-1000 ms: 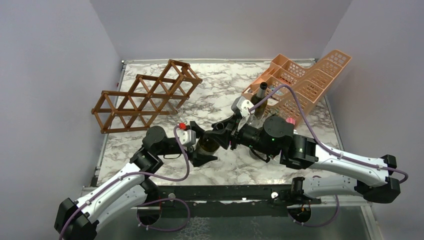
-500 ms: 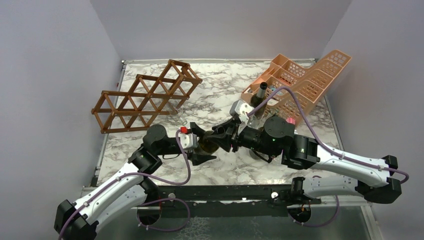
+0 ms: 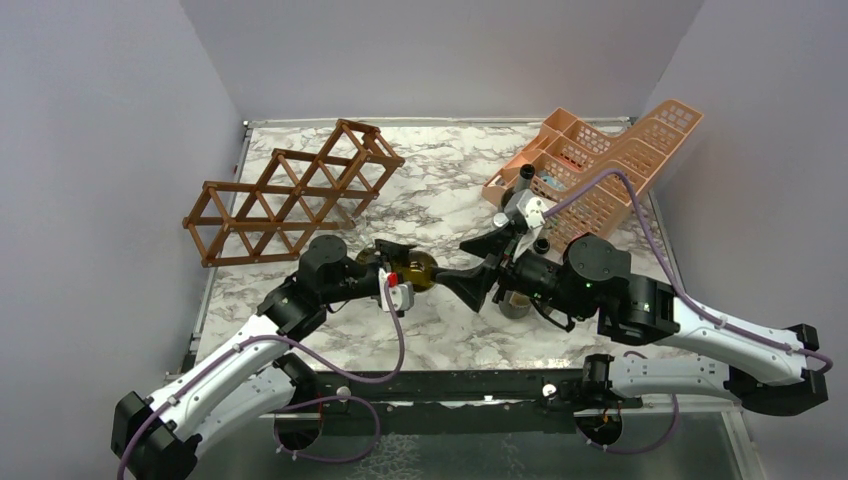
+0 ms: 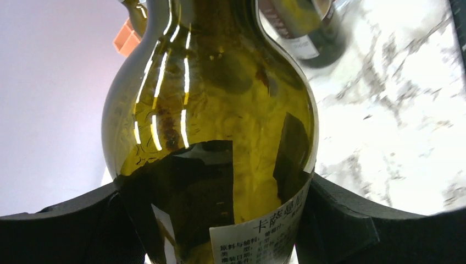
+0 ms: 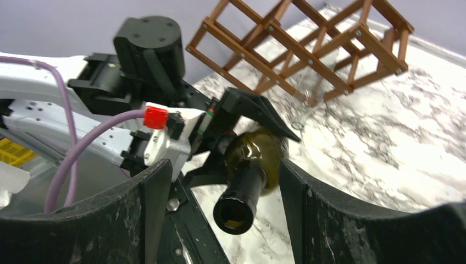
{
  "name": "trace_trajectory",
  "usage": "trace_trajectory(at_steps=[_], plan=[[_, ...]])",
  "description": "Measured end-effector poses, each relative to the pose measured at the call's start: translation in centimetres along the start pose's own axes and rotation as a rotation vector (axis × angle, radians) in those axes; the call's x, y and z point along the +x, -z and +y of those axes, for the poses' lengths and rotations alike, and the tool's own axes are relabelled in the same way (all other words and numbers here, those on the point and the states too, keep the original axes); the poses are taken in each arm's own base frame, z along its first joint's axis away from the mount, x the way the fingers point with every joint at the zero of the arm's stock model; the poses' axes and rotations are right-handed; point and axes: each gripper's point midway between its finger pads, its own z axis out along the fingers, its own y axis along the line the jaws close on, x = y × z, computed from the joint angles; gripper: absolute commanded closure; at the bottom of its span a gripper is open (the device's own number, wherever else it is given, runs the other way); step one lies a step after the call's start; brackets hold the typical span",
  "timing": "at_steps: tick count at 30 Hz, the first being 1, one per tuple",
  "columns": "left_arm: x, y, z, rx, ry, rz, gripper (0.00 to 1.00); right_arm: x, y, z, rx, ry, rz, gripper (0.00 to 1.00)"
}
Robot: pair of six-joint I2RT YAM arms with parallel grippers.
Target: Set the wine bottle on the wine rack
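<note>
The wine bottle (image 4: 220,110), an olive-green glass bottle with a rounded shoulder and a white paper label, is gripped around its wide body by the left pincer (image 4: 220,225). A black finger (image 4: 340,225) is pressed against each side at label height. The bottle is held roughly level above the white marbled desk (image 3: 440,200), with its neck pointed away from the left pincer and towards the right pincer (image 5: 222,198). The right pincer is seen spread open, with the uncorked mouth of the bottle lying between its fingers but touched by neither.

The wine rack (image 3: 300,185), a brown wooden lattice of thin slats with diamond-shaped cells, is set on the desk beyond the left pincer and well apart from it.

The bottle is judged to be rigid, smooth and breakable. It is probably fairly light, since the glass looks see-through and no cork is seen. Bare glass is likely to slip, so the labelled body is judged the best place to hold. The neck should be guided gently into a cell.
</note>
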Motion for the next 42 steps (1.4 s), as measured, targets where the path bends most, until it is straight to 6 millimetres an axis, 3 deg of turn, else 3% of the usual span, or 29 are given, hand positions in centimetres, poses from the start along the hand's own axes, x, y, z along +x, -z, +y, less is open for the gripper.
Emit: trace_trajectory(at_steps=[7,13,24,33,42], plan=[[1.1,0.8,1.1,-0.032,-0.182,0.076,1.00,1.7,1.0,-1.6,0.099,-0.023,0.112,0.27],[-0.3,2.5,2.7,-0.103,-0.340,0.085,1.00,3.4,1.0,-1.9,0.137,-0.027,0.232,0.27],[1.2,4.0,3.3,-0.077,-0.616,0.215,1.00,9.3,-2.9,-0.9,0.151,-0.011,0.500,0.33],[0.3,5.3,4.1,-0.099,-0.775,0.242,1.00,14.0,-4.8,-0.2,0.142,-0.021,0.653,0.42],[0.1,5.5,4.4,-0.104,-0.836,0.255,1.00,15.8,-5.6,0.0,0.139,-0.032,0.701,0.46]])
